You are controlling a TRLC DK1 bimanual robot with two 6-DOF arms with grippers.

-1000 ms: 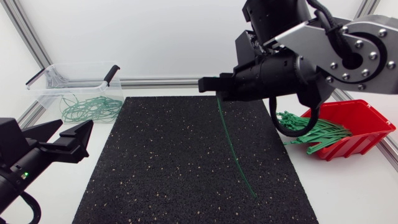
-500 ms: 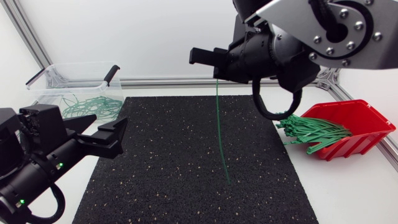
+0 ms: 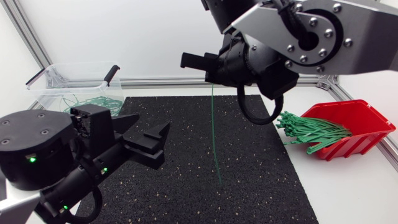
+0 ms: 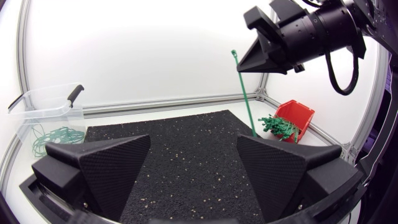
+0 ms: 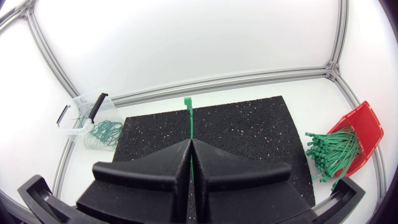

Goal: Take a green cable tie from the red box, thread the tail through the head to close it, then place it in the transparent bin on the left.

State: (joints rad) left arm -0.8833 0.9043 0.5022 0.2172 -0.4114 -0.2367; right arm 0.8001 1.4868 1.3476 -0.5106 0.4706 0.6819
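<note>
In the head view, your right gripper (image 3: 205, 67) hung above the far part of the black mat (image 3: 186, 186), pinched shut on a green cable tie (image 3: 214, 130) near its upper end; the tie dangled nearly straight down with its tail low over the mat, and whether it touched could not be told. Your left gripper (image 3: 142, 134) sat over the mat's left side with its fingers spread wide and holding nothing. The red box (image 3: 364, 115) lay at the right with a bundle of green ties (image 3: 311, 130) spilling from its open side, and the transparent bin (image 3: 74, 81) stood at the far left corner with looped ties inside. From the left wrist view, you saw the left gripper (image 4: 193, 162) gaping over the mat (image 4: 186, 127), with the right gripper (image 4: 245, 65) high ahead of it and the tie (image 4: 244, 93) hanging below that, the red box (image 4: 298, 111) beyond and the bin (image 4: 43, 106) off to the other side. In the right wrist view, the right gripper (image 5: 190, 142) had its fingers pressed together on the tie (image 5: 188, 109), whose head stuck out ahead of the tips, above the mat (image 5: 249, 127).
</note>
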